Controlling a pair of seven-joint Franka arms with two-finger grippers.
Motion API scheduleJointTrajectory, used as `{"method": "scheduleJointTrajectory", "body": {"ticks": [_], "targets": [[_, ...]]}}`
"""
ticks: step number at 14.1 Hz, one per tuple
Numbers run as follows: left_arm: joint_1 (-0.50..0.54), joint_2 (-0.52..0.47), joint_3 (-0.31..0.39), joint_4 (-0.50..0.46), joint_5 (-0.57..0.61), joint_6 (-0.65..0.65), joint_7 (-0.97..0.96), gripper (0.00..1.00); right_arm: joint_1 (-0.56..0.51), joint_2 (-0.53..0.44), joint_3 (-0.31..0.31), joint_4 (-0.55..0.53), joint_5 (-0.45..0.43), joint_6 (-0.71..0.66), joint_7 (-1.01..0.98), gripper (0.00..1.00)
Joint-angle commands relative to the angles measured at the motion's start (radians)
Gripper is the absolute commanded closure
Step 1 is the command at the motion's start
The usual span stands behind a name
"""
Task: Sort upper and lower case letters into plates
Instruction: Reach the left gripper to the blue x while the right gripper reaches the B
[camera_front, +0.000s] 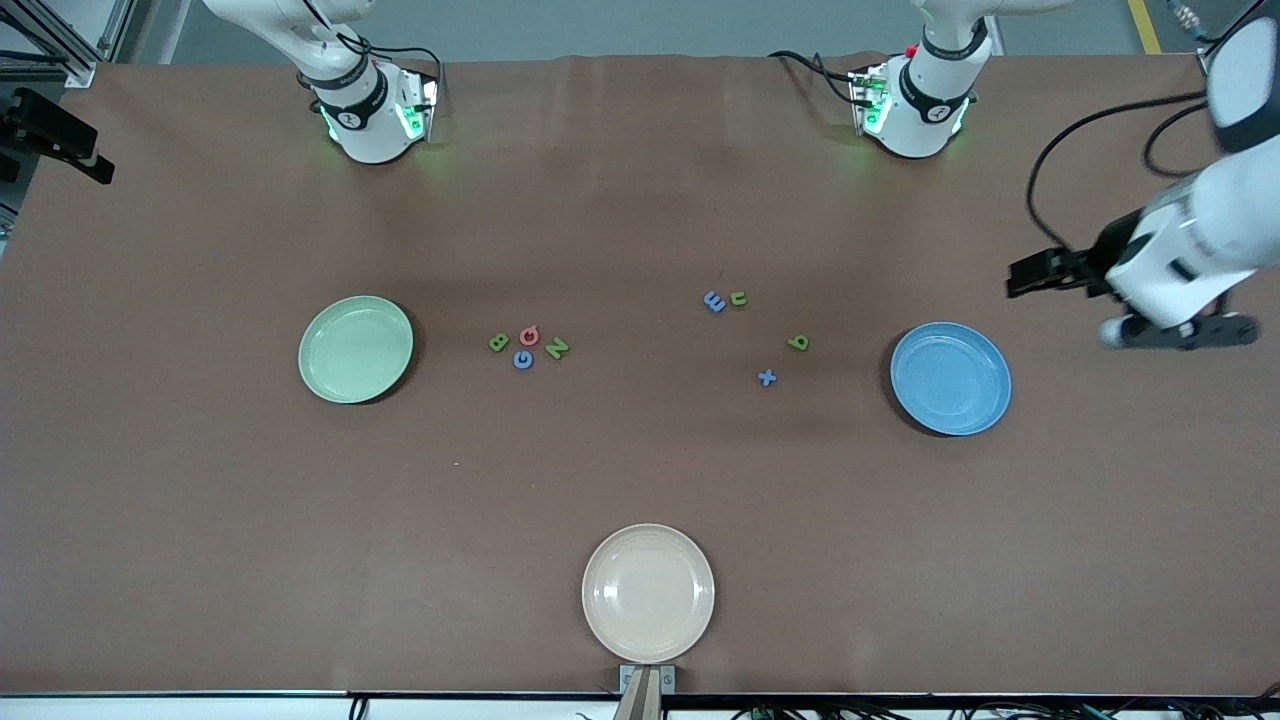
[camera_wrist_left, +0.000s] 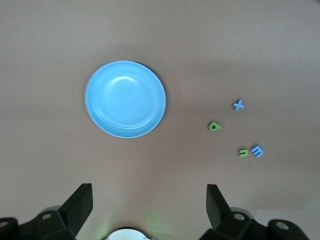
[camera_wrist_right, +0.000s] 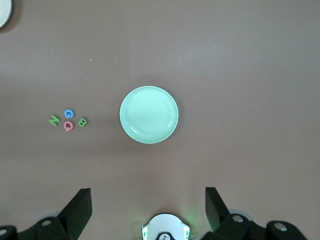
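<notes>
A pale green plate (camera_front: 355, 349) (camera_wrist_right: 149, 114) lies toward the right arm's end and a blue plate (camera_front: 950, 378) (camera_wrist_left: 125, 98) toward the left arm's end; both are empty. Between them lie green B (camera_front: 498, 342), red Q (camera_front: 530, 335), blue G (camera_front: 523, 359) and green N (camera_front: 557, 348) in one cluster. Blue m (camera_front: 714, 301), a green u-shaped letter (camera_front: 738, 298), green b (camera_front: 797, 342) and blue x (camera_front: 767, 377) lie nearer the blue plate. My left gripper (camera_front: 1180, 332) (camera_wrist_left: 148, 192) is open and empty, high over the table's end beside the blue plate. My right gripper (camera_wrist_right: 148, 195) is open and empty, high over the table near its base.
A cream-white plate (camera_front: 648, 592) sits at the table edge nearest the front camera, in the middle. The arm bases (camera_front: 370, 110) (camera_front: 915, 105) stand along the table edge farthest from that camera. Cables trail near the left arm.
</notes>
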Motion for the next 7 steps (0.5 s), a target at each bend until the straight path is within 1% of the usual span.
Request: {"method": "scheduleJointTrajectory", "body": {"ticks": [1,2,4,5,7], "targets": [[-0.01,0.076,-0.055,-0.003,-0.002,0.068,-0.105,0.0,-0.02,0.039,-0.002,0.021,0.006,-0.002,-0.012,0.0],[-0.034,0.093,-0.06,-0.023,-0.001,0.11,-0.153,0.0,-0.023,0.049,-0.002,0.018,0.0,0.015,-0.012,0.0],[-0.076,0.121,-0.06,-0.066,0.001,0.202,-0.231,0.0,-0.029,0.101,-0.002,0.016,-0.002,0.062,-0.012,0.0],[-0.1,0.137,-0.06,-0.084,0.001,0.254,-0.275,0.0,-0.031,0.156,-0.002,0.018,-0.003,0.085,-0.012,0.0],[-0.154,0.176,-0.06,-0.116,0.025,0.35,-0.373,0.0,-0.031,0.223,-0.002,0.019,-0.006,0.095,-0.013,0.0]]}}
